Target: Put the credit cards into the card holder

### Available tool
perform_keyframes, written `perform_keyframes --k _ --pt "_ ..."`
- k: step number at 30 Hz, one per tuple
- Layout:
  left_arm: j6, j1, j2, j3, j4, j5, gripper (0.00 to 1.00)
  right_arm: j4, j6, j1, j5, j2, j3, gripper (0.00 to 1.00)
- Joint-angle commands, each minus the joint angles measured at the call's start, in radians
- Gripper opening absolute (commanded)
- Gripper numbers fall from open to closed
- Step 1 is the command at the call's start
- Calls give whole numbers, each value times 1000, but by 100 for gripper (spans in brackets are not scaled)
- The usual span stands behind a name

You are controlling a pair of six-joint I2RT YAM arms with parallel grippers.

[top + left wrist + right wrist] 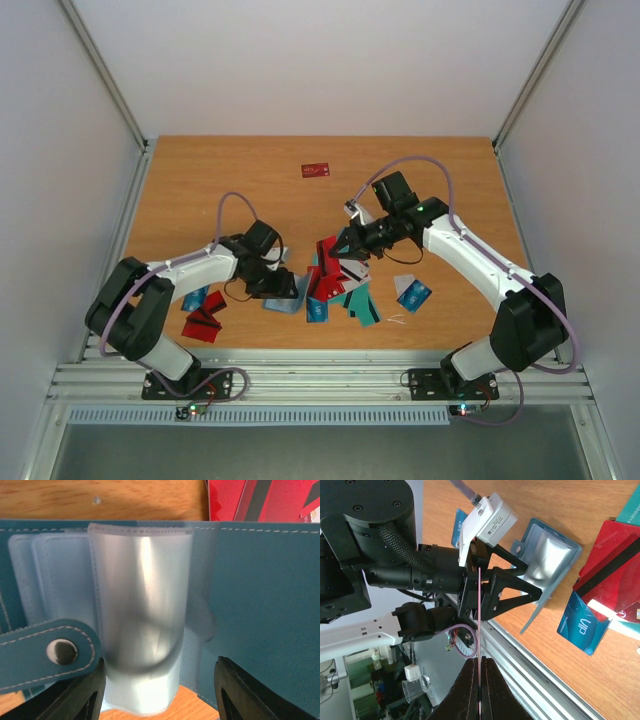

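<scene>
Progress: no card seemed pocketed yet | card holder (260,590) lay open by counter's (250,180) near edge, left tool (160,680) spread astride it | right tool (479,662) pinched one card (479,605) edge-on | credit cards (340,285) scattered alongside

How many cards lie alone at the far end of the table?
1: a red card, flat near the middle of the far side, well apart from the main pile. Nothing covers that area.

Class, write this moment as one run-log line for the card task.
right gripper: fingers shut on credit card | left gripper: fingers open at unfolded card holder | other cards: loose on table
</scene>
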Motion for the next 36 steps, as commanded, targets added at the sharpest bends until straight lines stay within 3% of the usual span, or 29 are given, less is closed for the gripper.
perform_keyframes --k 1,13,23,36 --pt "-5 -18 23 36 38 -10 61 -17 -15 7 11 -4 26 1" --pt "-6 -59 40 78 88 37 61 -26 0 6 71 25 63 1" --pt "-8 -106 52 89 125 62 59 0 112 5 129 181 178 1" --pt "-9 -144 51 113 171 106 58 -130 89 7 184 415 352 1"
